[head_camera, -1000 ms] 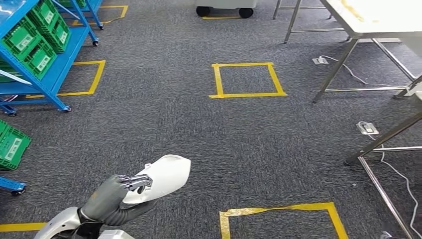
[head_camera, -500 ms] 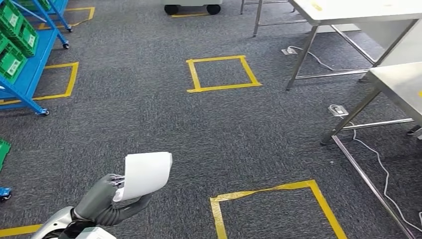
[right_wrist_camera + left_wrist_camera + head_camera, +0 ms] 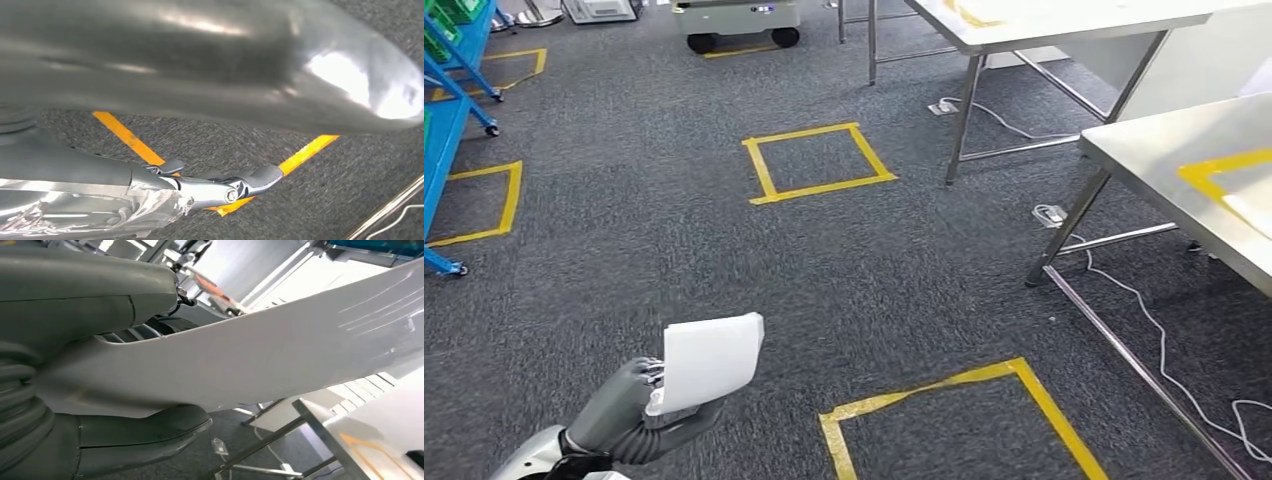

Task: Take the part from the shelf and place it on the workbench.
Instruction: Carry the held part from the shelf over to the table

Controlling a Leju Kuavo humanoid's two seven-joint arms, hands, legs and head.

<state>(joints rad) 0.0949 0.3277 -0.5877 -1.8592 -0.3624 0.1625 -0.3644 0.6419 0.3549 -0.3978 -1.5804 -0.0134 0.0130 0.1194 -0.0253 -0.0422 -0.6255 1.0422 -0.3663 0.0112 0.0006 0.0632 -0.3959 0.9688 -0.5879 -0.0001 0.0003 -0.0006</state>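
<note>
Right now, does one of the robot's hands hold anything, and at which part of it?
The left hand holds the white part by its near end, thumb under it. The right hand holds nothing.

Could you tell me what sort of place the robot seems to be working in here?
Probably a factory or workshop floor set up for robot handling: yellow tape squares mark stations on grey carpet, steel workbenches stand on the right, blue shelving on the left, and a wheeled cart is parked at the back.
</note>
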